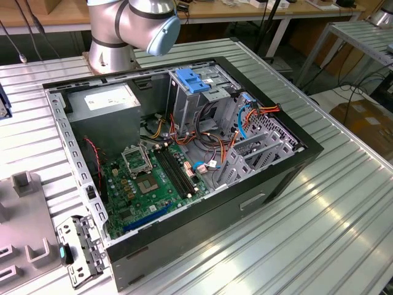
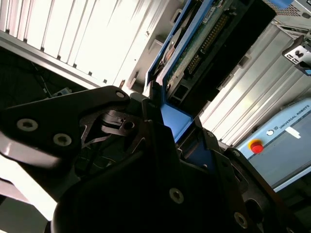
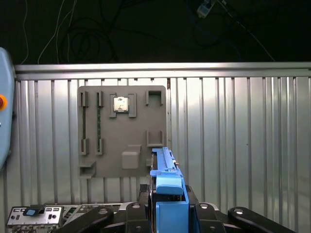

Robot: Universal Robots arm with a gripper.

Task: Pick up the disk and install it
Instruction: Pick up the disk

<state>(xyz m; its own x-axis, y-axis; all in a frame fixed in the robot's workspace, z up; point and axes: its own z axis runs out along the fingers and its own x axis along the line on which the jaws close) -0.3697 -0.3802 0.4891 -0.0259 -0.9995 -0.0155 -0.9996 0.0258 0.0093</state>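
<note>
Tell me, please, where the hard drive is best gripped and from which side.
Take the hard drive by the blue plastic end of its frame, pinching the two broad flat faces and coming in from that short end. The gripper holds it this way in both wrist views: the drive stands edge-on between the jaws, circuit board left clear.

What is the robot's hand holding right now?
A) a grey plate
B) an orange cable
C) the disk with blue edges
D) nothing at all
C: in the first wrist view, the disk with its blue rails sits clamped between the jaws of the gripper, off the table.
</note>
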